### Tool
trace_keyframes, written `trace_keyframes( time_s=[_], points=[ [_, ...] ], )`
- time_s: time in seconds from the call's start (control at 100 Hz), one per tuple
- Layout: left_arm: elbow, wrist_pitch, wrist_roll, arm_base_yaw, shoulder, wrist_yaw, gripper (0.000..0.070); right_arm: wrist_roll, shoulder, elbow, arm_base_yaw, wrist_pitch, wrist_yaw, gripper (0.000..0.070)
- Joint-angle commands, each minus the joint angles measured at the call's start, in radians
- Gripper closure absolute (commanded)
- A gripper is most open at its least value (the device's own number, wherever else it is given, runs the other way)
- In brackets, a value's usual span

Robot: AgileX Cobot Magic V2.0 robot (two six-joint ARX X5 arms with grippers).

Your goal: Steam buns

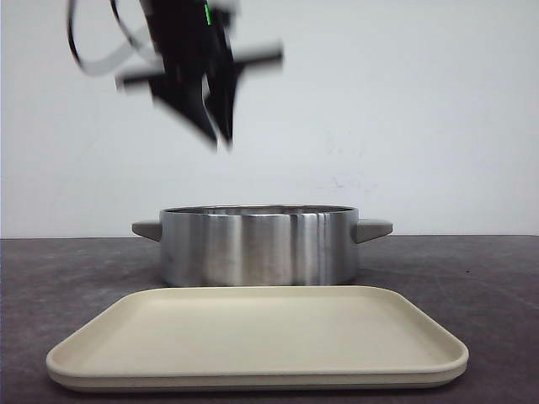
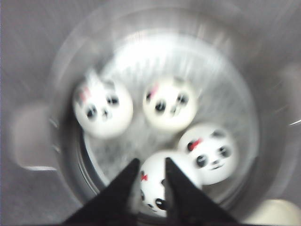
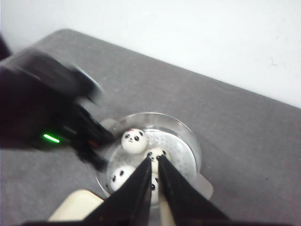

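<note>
Front view shows only the outside of the round brushed-steel pot (image 1: 258, 246) with grey side handles, standing on the dark grey table (image 1: 488, 286) at about 12 o'clock from the empty cream rectangular tray (image 1: 257, 341), which lies nearest the camera; the pot's contents are hidden here. The left gripper (image 1: 221, 135), blurred, hangs in the air above the pot's left part, its black fingers nearly together and holding nothing. The left wrist view looks straight down into the pot and reveals the four glossy white panda-faced buns (image 2: 170, 103) on its smooth metal floor, the fingers a narrow gap apart over the nearest bun. The right wrist view sees the same pot from high up, with the buns inside; the right gripper (image 3: 154, 165) is also almost closed, with a thin pale strip between its fingers. Behind the table stands a plain white wall (image 1: 421, 101).
</note>
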Motion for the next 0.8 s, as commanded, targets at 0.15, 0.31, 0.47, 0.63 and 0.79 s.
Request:
trace_keyframes(
  time_s=[0.15,0.31,0.47,0.63,0.79],
  points=[
    [0.021,-0.032,0.087,-0.092,-0.259,-0.067,0.0700,-0.029,-0.010,-0.083,0.005,0.090,0.039,0.0683],
    [-0.034,-0.101,0.086,-0.124,-0.447,-0.153,0.0700,-0.029,-0.044,-0.258,0.007,0.310,0.034,0.0683],
    [-0.168,-0.161,0.077,-0.124,-0.636,-0.160,0.0700,-0.028,-0.093,-0.484,0.007,0.578,-0.043,0.0683],
    [-0.370,-0.168,0.038,-0.123,-0.840,-0.185,0.0700,-0.016,-0.116,-0.655,0.010,0.728,-0.043,0.0683],
    [-0.509,-0.198,0.003,-0.123,-0.974,-0.185,0.0700,-0.003,-0.117,-0.678,0.010,0.683,-0.043,0.0683]
  ],
)
